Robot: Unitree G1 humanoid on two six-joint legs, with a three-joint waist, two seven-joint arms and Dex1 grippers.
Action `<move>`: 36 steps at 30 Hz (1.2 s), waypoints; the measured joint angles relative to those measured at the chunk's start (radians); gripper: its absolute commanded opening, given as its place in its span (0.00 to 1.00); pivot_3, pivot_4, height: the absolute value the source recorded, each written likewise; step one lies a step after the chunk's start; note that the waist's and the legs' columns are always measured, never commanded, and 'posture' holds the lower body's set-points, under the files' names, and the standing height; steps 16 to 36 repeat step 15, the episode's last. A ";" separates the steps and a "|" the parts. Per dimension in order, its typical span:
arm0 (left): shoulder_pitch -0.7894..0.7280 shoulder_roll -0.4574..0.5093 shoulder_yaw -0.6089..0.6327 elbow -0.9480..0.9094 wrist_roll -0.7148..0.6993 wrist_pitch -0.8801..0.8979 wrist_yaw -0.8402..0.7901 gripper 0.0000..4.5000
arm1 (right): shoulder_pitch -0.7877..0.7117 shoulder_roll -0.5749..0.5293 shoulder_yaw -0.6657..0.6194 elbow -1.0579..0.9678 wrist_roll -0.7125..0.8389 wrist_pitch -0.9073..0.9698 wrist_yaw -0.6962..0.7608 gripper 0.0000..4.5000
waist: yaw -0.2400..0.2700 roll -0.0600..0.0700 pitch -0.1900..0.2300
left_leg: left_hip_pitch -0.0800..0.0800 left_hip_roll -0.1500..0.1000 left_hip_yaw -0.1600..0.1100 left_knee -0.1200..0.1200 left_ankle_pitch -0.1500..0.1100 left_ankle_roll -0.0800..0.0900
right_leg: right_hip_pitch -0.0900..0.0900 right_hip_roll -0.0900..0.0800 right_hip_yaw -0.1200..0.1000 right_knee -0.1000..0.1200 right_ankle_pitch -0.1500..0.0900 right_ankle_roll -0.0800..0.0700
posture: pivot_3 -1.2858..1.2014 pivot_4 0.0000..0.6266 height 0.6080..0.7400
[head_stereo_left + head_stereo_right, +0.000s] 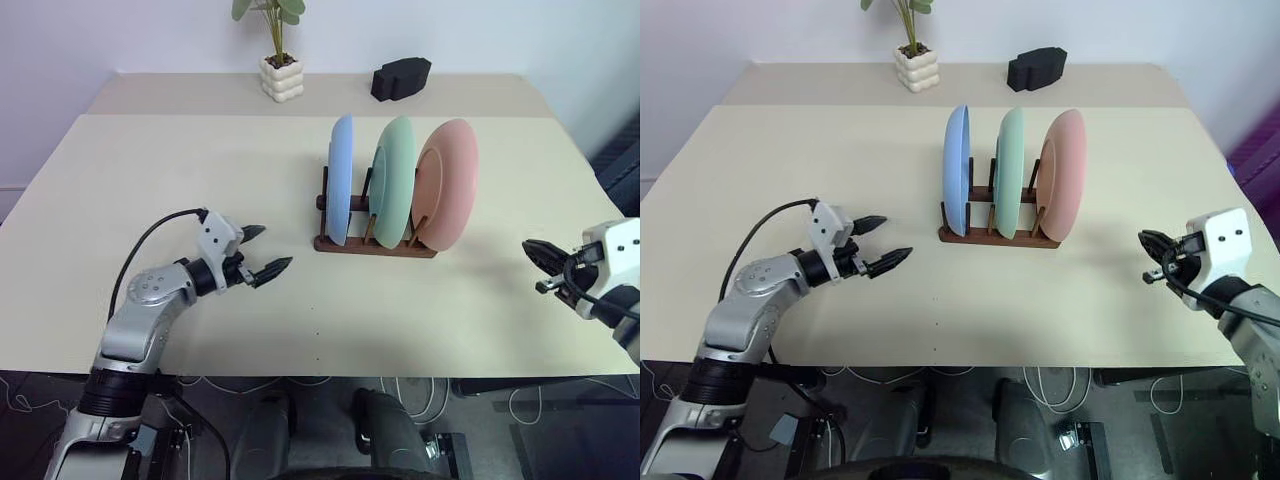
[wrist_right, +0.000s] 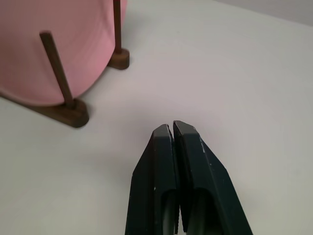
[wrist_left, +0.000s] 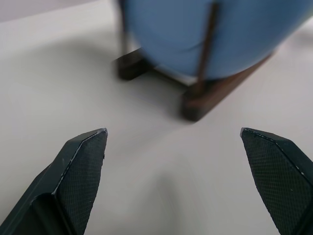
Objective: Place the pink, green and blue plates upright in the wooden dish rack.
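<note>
The blue plate (image 1: pixel 341 180), green plate (image 1: pixel 396 178) and pink plate (image 1: pixel 447 183) stand upright side by side in the wooden dish rack (image 1: pixel 375 244) near the table's middle. My left gripper (image 1: pixel 264 252) hovers open and empty over the table, left of the rack and apart from it. In the left wrist view the blue plate (image 3: pixel 195 34) and a rack rail (image 3: pixel 215 93) lie ahead of the spread fingers. My right gripper (image 1: pixel 530 250) is shut and empty, right of the rack. The pink plate (image 2: pixel 58 49) and a rack peg (image 2: pixel 56 68) appear in the right wrist view.
A white pot with a green plant (image 1: pixel 281 75) and a black blocky object (image 1: pixel 401 78) sit at the table's far edge. The cream table (image 1: pixel 200 160) stretches wide around the rack. Cables hang below the near edge.
</note>
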 measured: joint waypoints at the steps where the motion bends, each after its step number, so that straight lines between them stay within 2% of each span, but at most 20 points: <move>1: 0.009 0.013 0.012 0.009 0.004 -0.009 -0.001 1.00 | 0.009 0.011 0.000 0.016 -0.006 -0.031 0.016 0.01 | 0.000 0.000 0.000 | 0.000 0.000 0.000 0.000 0.000 0.000 | 0.000 0.000 0.000 0.000 0.000 0.000 | 0.52 0.24 1.00; 10: 0.084 0.026 0.046 0.009 0.010 -0.024 -0.004 1.00 | 0.024 0.069 0.053 0.083 -0.033 -0.148 0.079 0.01 | 0.004 0.000 0.000 | 0.000 0.000 0.000 0.000 0.000 0.000 | 0.000 0.000 0.000 0.000 0.000 0.000 | 0.52 0.24 1.00; 15: 0.080 0.012 0.045 -0.014 0.011 -0.013 0.022 1.00 | -0.026 0.070 0.085 0.083 -0.032 -0.153 0.091 0.01 | 0.004 0.000 0.000 | 0.000 0.000 0.000 0.001 0.000 0.000 | 0.000 0.000 0.000 0.000 0.000 0.000 | 0.52 0.24 1.00; 36: 0.080 0.012 0.045 -0.014 0.011 -0.013 0.022 1.00 | -0.026 0.070 0.085 0.083 -0.032 -0.153 0.091 0.01 | 0.004 0.000 0.000 | 0.000 0.000 0.000 0.001 0.000 0.000 | 0.000 0.000 0.000 0.000 0.000 0.000 | 0.52 0.24 1.00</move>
